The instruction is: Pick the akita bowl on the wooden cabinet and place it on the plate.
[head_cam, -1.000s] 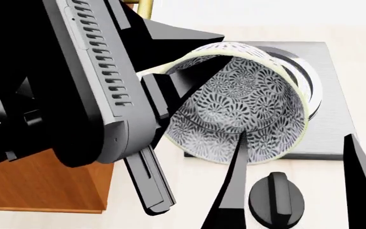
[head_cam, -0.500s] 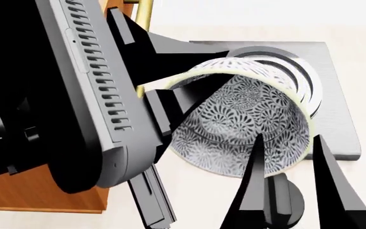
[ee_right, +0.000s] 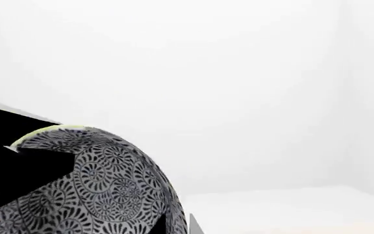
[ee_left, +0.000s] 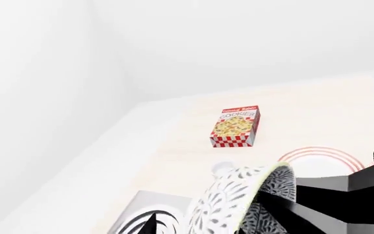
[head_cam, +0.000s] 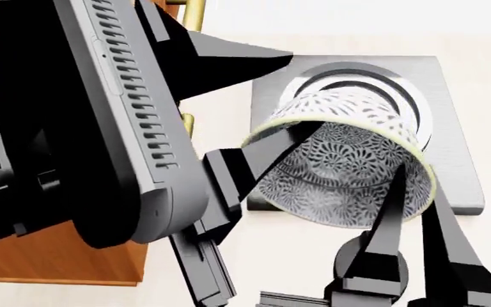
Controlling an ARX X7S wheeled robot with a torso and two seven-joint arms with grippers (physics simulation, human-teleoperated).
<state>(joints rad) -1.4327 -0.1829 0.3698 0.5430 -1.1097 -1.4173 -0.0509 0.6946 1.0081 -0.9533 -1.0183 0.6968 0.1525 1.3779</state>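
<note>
Head view: my left claw (head_cam: pixel 267 150) is open around the rim of the akita bowl (head_cam: pixel 344 169), 1 finger inside, 1 outside. My right claw (head_cam: pixel 412 217) has its 2 fingers closed on the near rim. So the pick's done, bowl tilted in the air beside the wooden cabinet (head_cam: pixel 54 256). Left: carry it to the plate (ee_left: pixel 320 158) past the cookie box (ee_left: pixel 235 126).

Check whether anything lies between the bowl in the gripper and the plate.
Nothing visible does. In the left wrist view the akita bowl, held by the right gripper, has only bare counter between it and the plate. The cookie box stands beyond, off that path.
</note>
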